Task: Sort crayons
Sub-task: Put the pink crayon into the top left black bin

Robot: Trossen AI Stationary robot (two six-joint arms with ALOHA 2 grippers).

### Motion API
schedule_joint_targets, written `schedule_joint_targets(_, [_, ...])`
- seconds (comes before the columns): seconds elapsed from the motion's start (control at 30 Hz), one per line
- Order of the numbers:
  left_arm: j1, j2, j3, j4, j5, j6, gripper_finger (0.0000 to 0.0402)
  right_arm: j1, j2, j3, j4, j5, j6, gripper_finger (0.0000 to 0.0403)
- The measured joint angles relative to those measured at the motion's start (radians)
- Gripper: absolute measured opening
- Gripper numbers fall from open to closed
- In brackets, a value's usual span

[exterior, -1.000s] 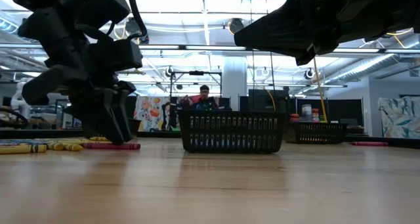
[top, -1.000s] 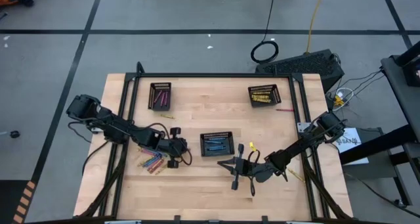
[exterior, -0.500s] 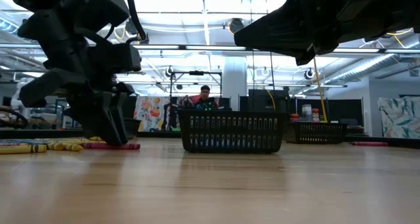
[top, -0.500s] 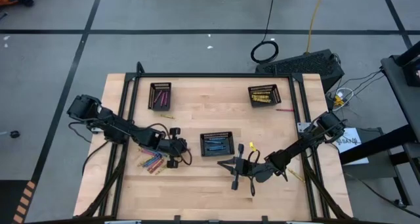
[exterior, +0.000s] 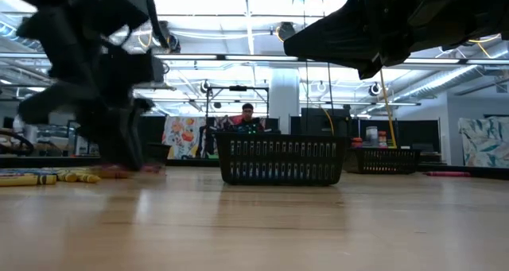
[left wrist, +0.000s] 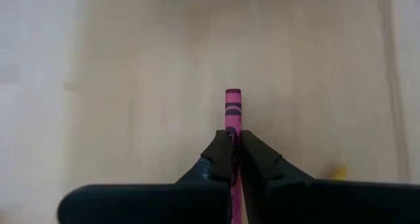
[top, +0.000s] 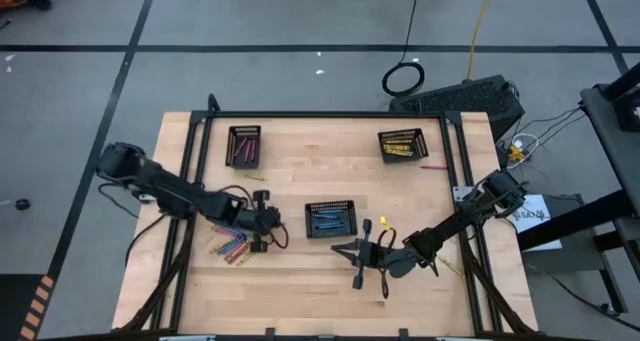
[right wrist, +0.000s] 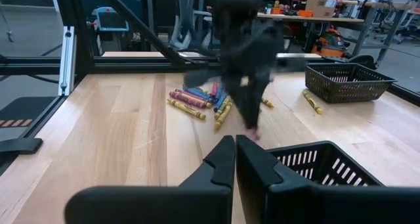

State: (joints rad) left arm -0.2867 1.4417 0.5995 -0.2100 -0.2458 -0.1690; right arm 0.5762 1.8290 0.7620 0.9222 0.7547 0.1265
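A loose pile of crayons (top: 230, 247) lies on the wooden table near its left side, also seen in the right wrist view (right wrist: 197, 99). My left gripper (top: 262, 239) stands at the pile's right end, shut on a pink crayon (left wrist: 233, 109). Three black mesh trays hold sorted crayons: pink ones at the far left (top: 244, 146), yellow ones at the far right (top: 402, 144), blue ones in the middle (top: 331, 219). My right gripper (top: 340, 248) hovers shut near the middle tray, its fingers (right wrist: 223, 161) level and holding nothing. My left gripper pinches the pink crayon between its two fingers (left wrist: 220, 155), which lie along the crayon. The stretch past the fingertips (left wrist: 233, 127) sticks straight out, flat end foremost. The fingers slant down from the table's left. Whether the crayon is clear of the table, I cannot tell.
Single crayons lie loose: a yellow one (top: 383, 223) right of the middle tray and a pink one (top: 432, 167) near the yellow tray. Bare wood stretches along the near edge (top: 300, 306). A person (exterior: 248, 118) sits in the room far beyond the table.
My left gripper has taken hold of the pink crayon that lay on the table at its fingertips. The arm has shifted slightly toward the table's left and shows blurred in the low view. My right arm has kept still.
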Motion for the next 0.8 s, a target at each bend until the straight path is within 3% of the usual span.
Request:
schedule_joint_targets(0.2, [0.031,-0.232,0.037,-0.188,-0.265,-0.006,0.0006,0.0,0.0,-0.001,-0.017,0.0,0.003,0.0])
schedule_joint_targets(0.33, [0.147,-0.362,0.044,-0.204,-0.401,-0.036,0.0006,-0.001,0.0,-0.001,-0.023,0.001,0.018,0.0])
schedule_joint_targets(0.53, [0.463,-0.396,0.043,-0.206,-0.397,-0.097,0.0006,-0.001,0.0,-0.001,-0.021,0.001,0.019,0.0])
schedule_joint_targets(0.67, [0.665,-0.344,0.042,-0.204,-0.297,-0.115,0.0006,-0.001,0.0,-0.001,-0.02,0.001,0.027,0.0])
schedule_joint_targets(0.8, [0.801,-0.264,0.042,-0.2,-0.225,-0.114,0.0006,-0.001,0.0,-0.001,-0.022,0.001,0.03,0.0])
